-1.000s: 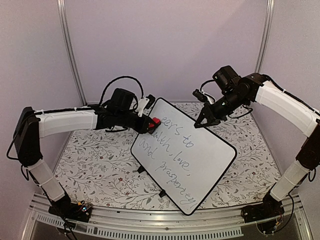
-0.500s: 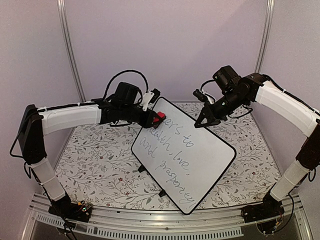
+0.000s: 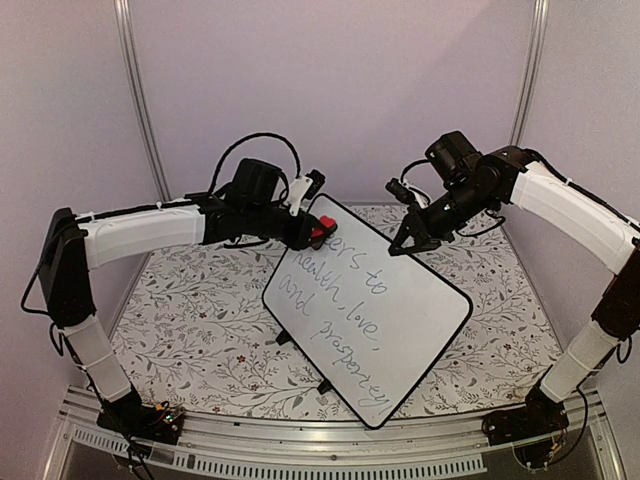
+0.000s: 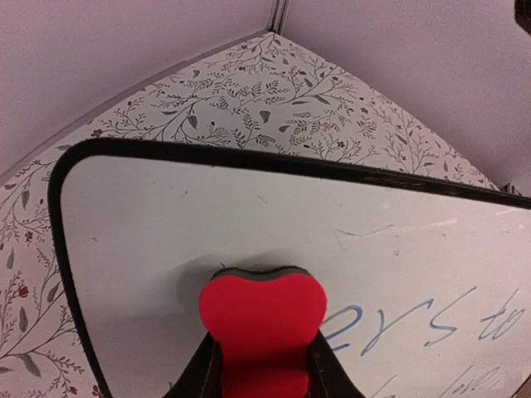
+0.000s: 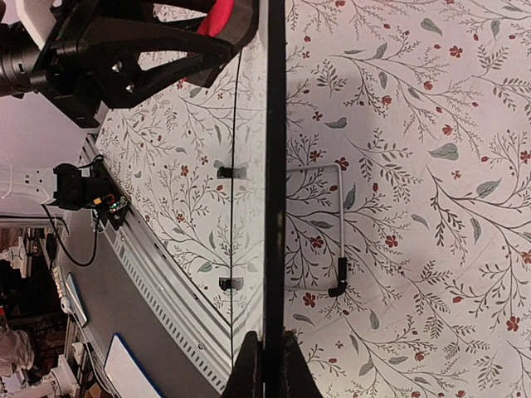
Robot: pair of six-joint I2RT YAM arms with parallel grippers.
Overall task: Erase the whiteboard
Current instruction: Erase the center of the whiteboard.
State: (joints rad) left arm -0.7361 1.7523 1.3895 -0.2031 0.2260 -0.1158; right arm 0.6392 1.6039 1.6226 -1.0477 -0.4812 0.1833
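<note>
- Left gripper point(image 3: 316, 232), top view: closed on a red eraser point(image 3: 323, 232), which it presses against the upper left corner of the whiteboard point(image 3: 410, 300).
- Right gripper point(image 3: 408, 244), same view: clamped on the board's far upper edge and steadying it.
- Whiteboard, same view: it sits mid-counter point(image 3: 190, 330) between the two arms, set diagonally and propped at a tilt on small black feet.
- Writing, same view: three cursive lines read "ers to", "health, love," and "and prosperity". The first line starts mid-word just beside the eraser, so its opening letters appear to be wiped away already.
- Left wrist view: the eraser point(image 4: 262, 308) is heart-shaped at its tip, is held between both fingers point(image 4: 204, 371) and lies flat on the board point(image 4: 158, 224).
- Left wrist view, surface: the corner above and to the left of the eraser is clean apart from faint scratches. "ers to" point(image 4: 423, 323) begins just to its right.
- Right wrist view: the board's black rim point(image 5: 275, 166) is seen edge-on and runs down into the closed fingertips point(image 5: 249, 369). A wire stand point(image 5: 330, 224) lies on the floral counter beside it.
- Progress, judged: only the opening corner is done. Nearly all three lines are left, so the task is at an early stage.
</note>
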